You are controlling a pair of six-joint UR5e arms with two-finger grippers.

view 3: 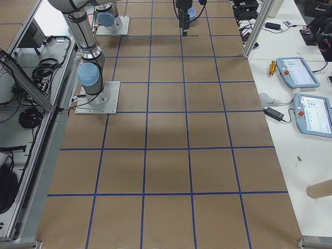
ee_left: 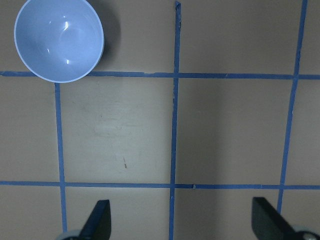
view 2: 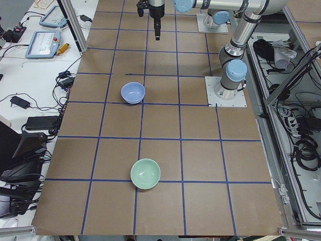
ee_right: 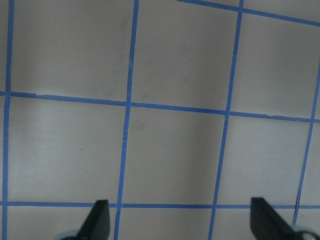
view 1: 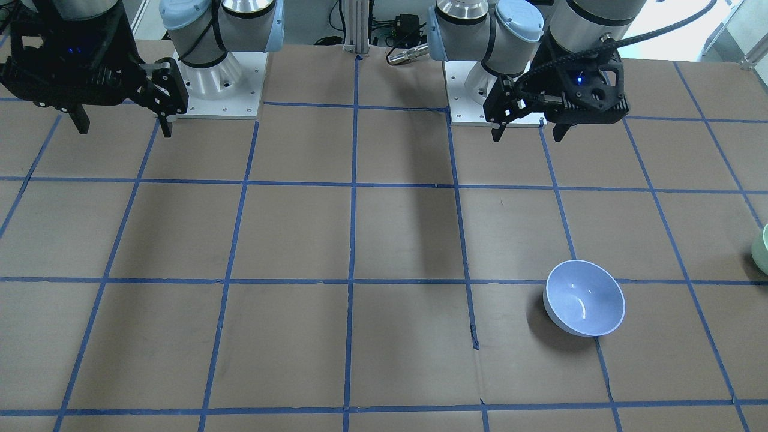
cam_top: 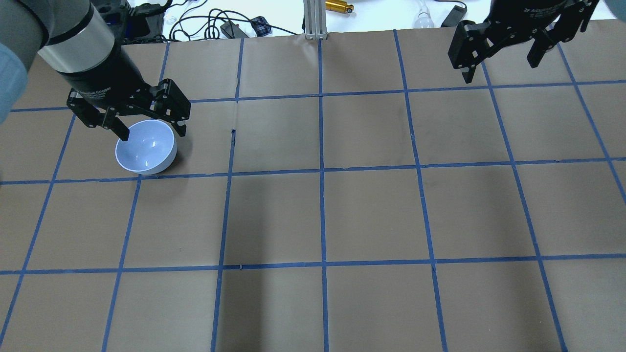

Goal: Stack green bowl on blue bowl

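Left claw (view 1: 529, 135), right claw (view 1: 123, 127) gape empty; green bowl (view 2: 145, 173), far from both, looks slick, so I'd pinch its rim.

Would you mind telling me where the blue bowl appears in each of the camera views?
Front-facing: blue bowl, lower right.
Overhead: bowl, upper left.
Exterior left: bowl, upper centre-left.
Exterior right: bowl, top edge, partly hidden.
Left wrist: bowl, top-left corner.
Right wrist: not in it.
Shared landmark: the tape crossing beside the bowl.
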